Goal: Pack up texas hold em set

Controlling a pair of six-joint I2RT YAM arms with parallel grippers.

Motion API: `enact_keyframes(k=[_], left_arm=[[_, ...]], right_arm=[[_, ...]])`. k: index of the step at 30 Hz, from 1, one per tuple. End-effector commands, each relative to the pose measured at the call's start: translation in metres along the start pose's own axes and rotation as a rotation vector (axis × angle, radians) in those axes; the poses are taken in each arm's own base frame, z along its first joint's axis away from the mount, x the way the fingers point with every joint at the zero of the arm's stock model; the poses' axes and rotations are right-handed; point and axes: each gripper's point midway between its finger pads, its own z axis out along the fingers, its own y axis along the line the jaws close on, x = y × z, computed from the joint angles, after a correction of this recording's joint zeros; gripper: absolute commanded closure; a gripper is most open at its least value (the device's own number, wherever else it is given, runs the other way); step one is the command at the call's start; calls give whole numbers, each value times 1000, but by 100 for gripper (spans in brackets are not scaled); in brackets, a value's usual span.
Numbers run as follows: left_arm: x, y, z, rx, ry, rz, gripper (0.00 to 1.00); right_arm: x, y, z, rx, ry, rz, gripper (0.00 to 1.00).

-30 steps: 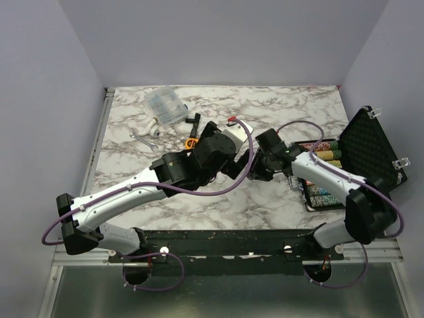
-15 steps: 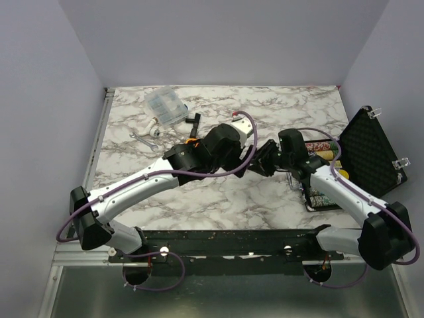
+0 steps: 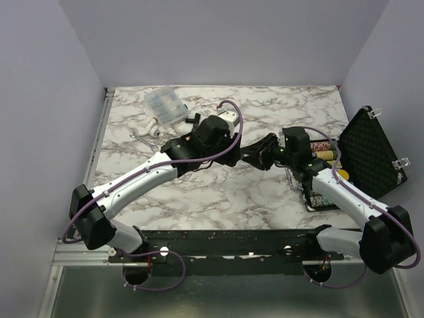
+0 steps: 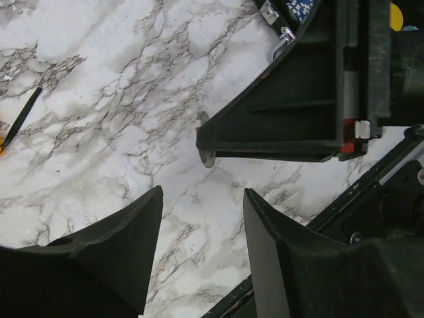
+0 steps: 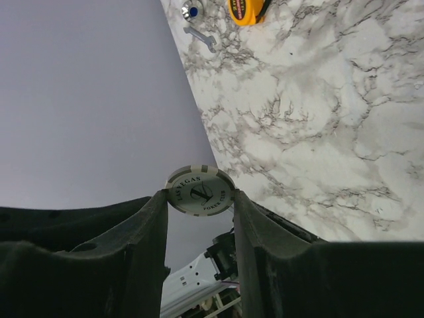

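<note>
My right gripper (image 5: 199, 199) is shut on a white poker chip (image 5: 199, 191) printed "Las Vegas Poker Club", pinched by its rim and held above the marble. In the top view this gripper (image 3: 260, 154) points left at mid-table. My left gripper (image 3: 242, 154) faces it from close by, and its jaws (image 4: 202, 192) stand apart with only marble between them. The chip's edge (image 4: 209, 159) shows just ahead of them. The black briefcase (image 3: 368, 156) lies open at the right, lid raised, with chip rows (image 3: 324, 173) inside.
A clear compartment box (image 3: 165, 107) sits at the back left, with a small wrench (image 3: 141, 138) and a white fitting (image 3: 154, 129) near it. An orange tape measure (image 5: 246, 10) lies beyond the wrench (image 5: 201, 38). The table's black front rail (image 3: 232, 238) runs below.
The left jaws have narrowed while staying empty, and the left wrist has come down a little. The right gripper keeps the white chip and has shifted slightly left and away.
</note>
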Motion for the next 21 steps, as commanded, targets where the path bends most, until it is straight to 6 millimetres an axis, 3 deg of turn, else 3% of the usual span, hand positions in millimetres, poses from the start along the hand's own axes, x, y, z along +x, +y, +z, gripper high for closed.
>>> enact_keyframes(k=[1, 9, 21], left_arm=[[-10, 3, 5, 29, -21, -91, 50], [-4, -2, 20, 52, 24, -102, 57], [-15, 18, 35, -75, -1, -99, 71]], right_arm=[[2, 19, -2, -85, 28, 3, 99], [1, 31, 4, -131, 46, 16, 99], [1, 31, 10, -143, 61, 26, 99]])
